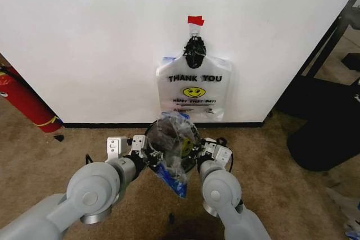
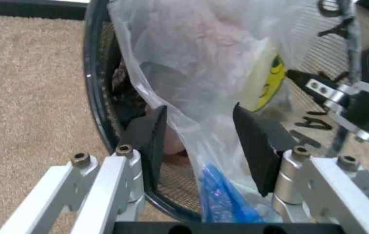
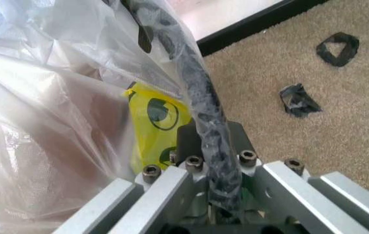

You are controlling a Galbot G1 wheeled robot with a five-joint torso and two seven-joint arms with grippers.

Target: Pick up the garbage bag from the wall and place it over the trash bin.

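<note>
The garbage bag (image 1: 175,149), crinkly and translucent with a yellow smiley (image 3: 155,114) and a blue handle loop (image 2: 220,195), lies draped over and into the black mesh trash bin (image 1: 160,133) on the carpet below the wall (image 1: 101,37). My left gripper (image 1: 147,151) is closing at the bin's near side, its black pads (image 2: 252,139) still partly apart with loose bag film hanging between them. On the other side my right gripper (image 1: 201,151) is closed around the film-covered bin rim (image 3: 207,122), fingers (image 3: 165,183) tight beside it.
A flat bundle of the same bags (image 1: 194,88) hangs from a black knot under red tape (image 1: 195,21) on the wall. A red cylinder (image 1: 22,102) leans at the left, a large solid black object (image 1: 326,133) sits at the right. Black scraps (image 3: 299,100) lie on the carpet.
</note>
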